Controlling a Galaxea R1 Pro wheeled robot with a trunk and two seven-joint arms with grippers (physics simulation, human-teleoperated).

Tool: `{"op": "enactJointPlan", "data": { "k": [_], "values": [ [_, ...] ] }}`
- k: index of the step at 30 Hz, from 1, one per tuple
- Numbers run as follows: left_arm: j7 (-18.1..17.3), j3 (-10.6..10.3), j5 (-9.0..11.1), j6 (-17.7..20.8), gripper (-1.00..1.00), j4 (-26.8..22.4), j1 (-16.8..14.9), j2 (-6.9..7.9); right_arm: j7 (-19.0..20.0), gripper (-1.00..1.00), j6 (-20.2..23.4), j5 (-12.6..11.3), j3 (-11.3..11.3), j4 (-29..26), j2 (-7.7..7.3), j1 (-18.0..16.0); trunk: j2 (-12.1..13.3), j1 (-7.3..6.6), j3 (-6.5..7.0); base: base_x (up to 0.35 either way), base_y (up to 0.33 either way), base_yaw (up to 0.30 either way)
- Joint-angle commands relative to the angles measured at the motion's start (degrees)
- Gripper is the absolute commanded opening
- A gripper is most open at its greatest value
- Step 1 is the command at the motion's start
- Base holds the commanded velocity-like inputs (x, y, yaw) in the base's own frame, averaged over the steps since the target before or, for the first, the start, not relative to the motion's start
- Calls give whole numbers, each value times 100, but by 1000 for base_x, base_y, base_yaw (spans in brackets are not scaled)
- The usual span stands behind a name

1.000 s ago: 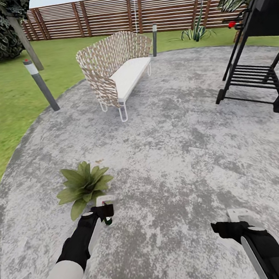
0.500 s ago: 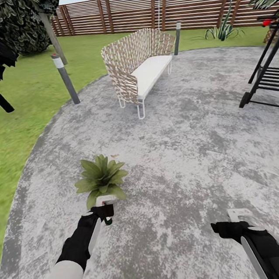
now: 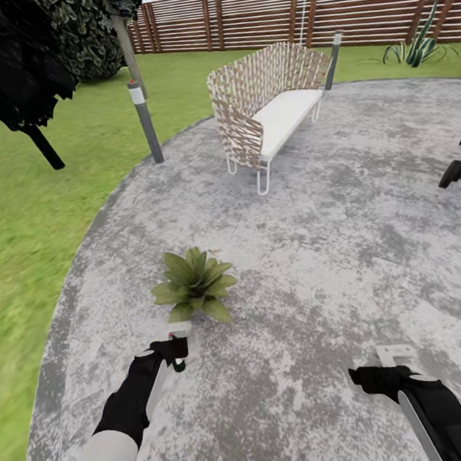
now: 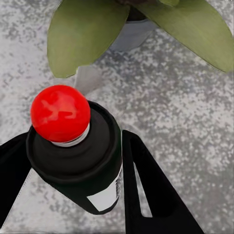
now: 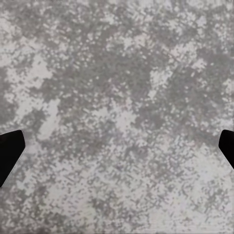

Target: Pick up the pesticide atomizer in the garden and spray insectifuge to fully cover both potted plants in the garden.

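Pesticide atomizer, a small dark green-black bottle point(image 4: 83, 165) with a white label band and a round red top, sits clamped between the two black fingers point(image 4: 146, 190) of the left pincer point(image 3: 175, 354); in the left wrist view the fingers press against both sides of the bottle body. In the head view only a bit of its green body and red top peeks out under the pincer, low in the picture at about 7 o'clock from centre.

Just beyond the bottle, toward 12 o'clock from the left pincer, stands a potted plant, a low rosette of pointed green leaves point(image 3: 194, 286) on the grey mottled paved patio point(image 3: 336, 260). The left wrist view shows two of its broad leaves and its small grey pot point(image 4: 127, 31) close ahead of the red top, apart from it.

The right pincer point(image 3: 383, 367) hangs over bare paving at about 5 o'clock, its black fingertips wide apart at the two edges of the right wrist view, with nothing between them.

Farther out, at 12 to 1 o'clock, a woven wicker bench with a white seat cushion point(image 3: 272, 105) stands on the patio. A grey bollard lamp post point(image 3: 146, 121) stands at 11 o'clock at the edge of the grass point(image 3: 10, 216), a dark leafy shrub point(image 3: 87, 27) is behind it, and a brown slatted fence point(image 3: 317, 4) runs across the back.
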Motion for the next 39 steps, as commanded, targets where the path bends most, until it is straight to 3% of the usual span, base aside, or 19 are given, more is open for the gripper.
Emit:
{"op": "enactJointPlan", "data": {
  "k": [1, 14, 32, 39],
  "values": [
    [1, -3, 3, 30, -100, -7, -3, -1, -1, 100, 27, -6, -2, -7, -2, -1, -2, -1, -4, 0, 0, 270],
    [1, -3, 3, 30, -100, -6, -3, -1, -1, 100, 27, -6, 4, 0, 4, -1, -2, -1, -4, 0, 0, 263],
    [1, -3, 3, 30, -100, -11, -3, -1, -1, 100, 27, -6, -2, -7, 7, -1, -2, -1, -4, 0, 0, 17],
    [1, -3, 3, 30, -100, -8, -2, -1, -1, 100, 26, -6, -2, -7, 2, -1, -2, -1, -4, 0, 0, 219]
  ]
}}
